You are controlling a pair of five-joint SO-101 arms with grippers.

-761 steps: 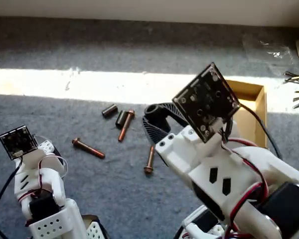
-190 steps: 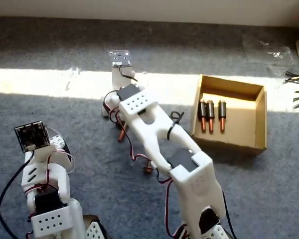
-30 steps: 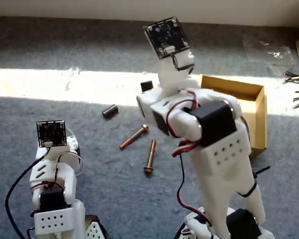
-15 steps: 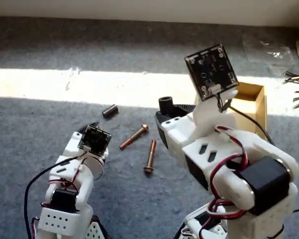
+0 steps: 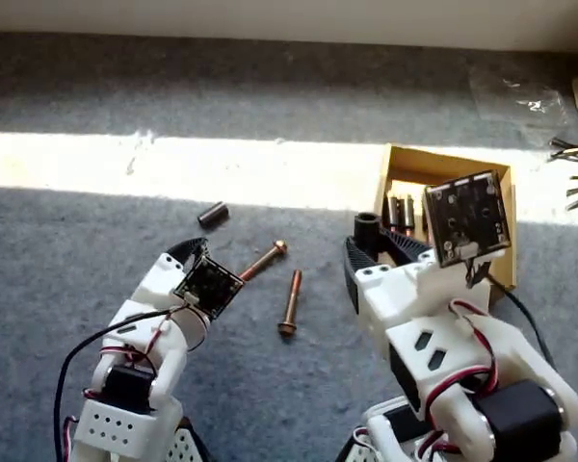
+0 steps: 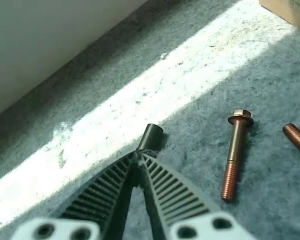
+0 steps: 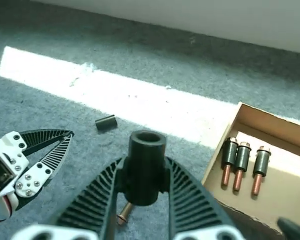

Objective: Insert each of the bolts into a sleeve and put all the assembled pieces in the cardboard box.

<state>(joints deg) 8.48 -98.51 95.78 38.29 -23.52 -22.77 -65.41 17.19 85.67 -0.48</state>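
Right wrist view: R claw (image 7: 146, 172) pinches a dark sleeve (image 7: 147, 150) by its round wall, upright, bore facing up, off the carpet (image 7: 50, 100). L claw (image 6: 140, 159) has tips pressed together w/ nothing betw. them; it sits low over the carpet, near the loose sleeve (image 6: 151, 136) lying on its side. Slanted bolt (image 5: 260, 262) and straight bolt (image 5: 290, 301) lie betw. the arms, near each other, apart. Cardboard box (image 5: 507, 207) is just beyond the R arm, w/ three assembled pieces (image 7: 241, 165) side by side inside.

Risks, as I judge them:
- L claw goes down shut → shoves a bolt or rolls the loose sleeve instead of gripping. Needs to spread first.
- Grip on a round wall → sleeve may twist or slip when a bolt is pushed in.
- Bolt off-axis to the bore → jams at the rim.
- R arm close to the box → a swing could knock it.

Pose: L arm stretched fwd, wrist pitched down. R arm folded back, wrist raised, claw pointing away from its base.
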